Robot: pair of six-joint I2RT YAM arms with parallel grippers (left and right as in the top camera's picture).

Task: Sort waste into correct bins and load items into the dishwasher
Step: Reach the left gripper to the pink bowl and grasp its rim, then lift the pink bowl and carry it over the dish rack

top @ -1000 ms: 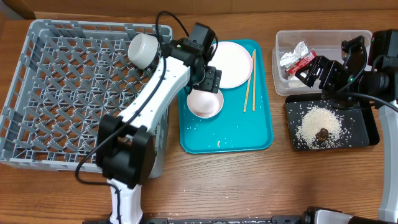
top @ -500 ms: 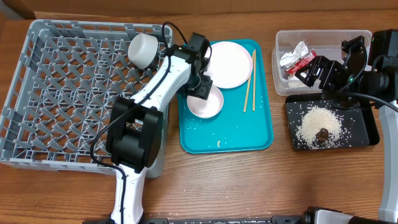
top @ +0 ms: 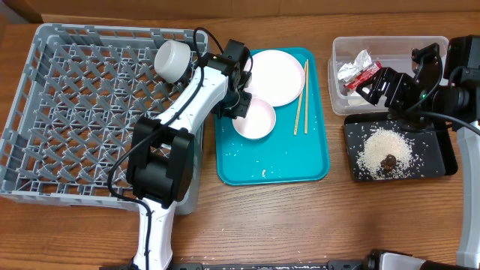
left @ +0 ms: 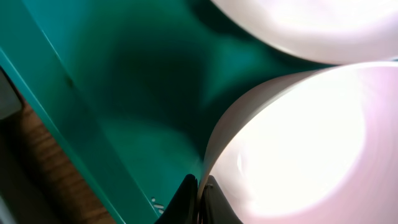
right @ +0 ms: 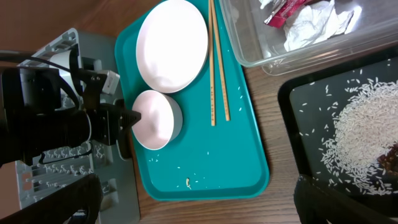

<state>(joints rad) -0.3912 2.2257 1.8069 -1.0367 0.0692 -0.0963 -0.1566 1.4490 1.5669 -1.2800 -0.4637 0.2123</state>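
Note:
My left gripper (top: pixel 241 105) is shut on the left rim of a small pale-pink bowl (top: pixel 256 120) on the teal tray (top: pixel 300 161). Up close, the two fingers pinch the bowl (left: pixel 298 143) wall at the left gripper (left: pixel 200 193). A large plate (top: pixel 276 77) and chopsticks (top: pixel 300 97) lie on the same tray. A white cup (top: pixel 174 60) sits in the grey dishwasher rack (top: pixel 90 112). My right gripper (top: pixel 371 88) hangs open and empty over the clear tub (top: pixel 390 46), which holds the red-and-silver wrapper (top: pixel 358 73). Rice (top: pixel 386 148) and a brown lump (top: pixel 389 160) lie on the black tray (top: pixel 439 161).
Loose rice grains (right: pixel 186 182) dot the teal tray's near end (right: pixel 205 168). The rack's wall stands right beside the tray's left edge. Bare wooden table (top: pixel 300 217) stretches along the front.
My left gripper came down from beside the plate to the bowl's left rim and shut on it. The bowl shifted slightly right and away. The right arm stayed put.

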